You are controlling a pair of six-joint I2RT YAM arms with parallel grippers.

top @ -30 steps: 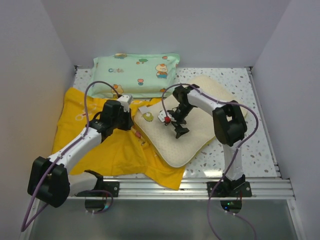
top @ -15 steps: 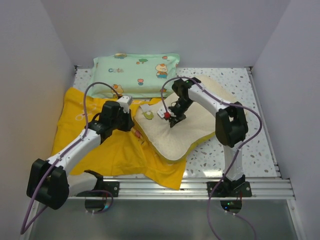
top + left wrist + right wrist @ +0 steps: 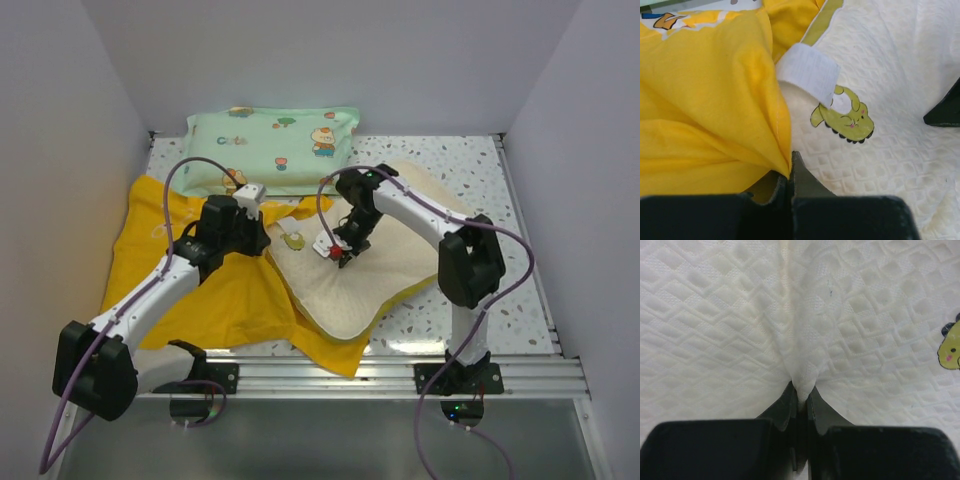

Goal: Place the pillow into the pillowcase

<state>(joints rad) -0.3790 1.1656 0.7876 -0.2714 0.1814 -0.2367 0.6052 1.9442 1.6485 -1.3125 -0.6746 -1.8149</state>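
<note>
The cream-white quilted pillow point(image 3: 380, 255) lies mid-table, its left corner over the yellow pillowcase point(image 3: 220, 300). A small green cartoon patch point(image 3: 845, 119) and a white label point(image 3: 807, 70) sit near that corner. My left gripper point(image 3: 262, 240) is shut on the pillowcase's edge point(image 3: 782, 150), holding the yellow cloth lifted beside the pillow point(image 3: 890, 75). My right gripper point(image 3: 340, 255) is shut on a pinched fold point(image 3: 802, 382) of the pillow's top fabric point(image 3: 740, 315), near its middle-left.
A mint-green cartoon-print pillow point(image 3: 272, 148) lies at the back of the speckled table point(image 3: 500, 300). White walls close in left, back and right. A metal rail point(image 3: 400, 375) runs along the near edge by the arm bases.
My right gripper has shut on a fold of the pillow. My left gripper has lifted the pillowcase edge and shifted slightly back.
</note>
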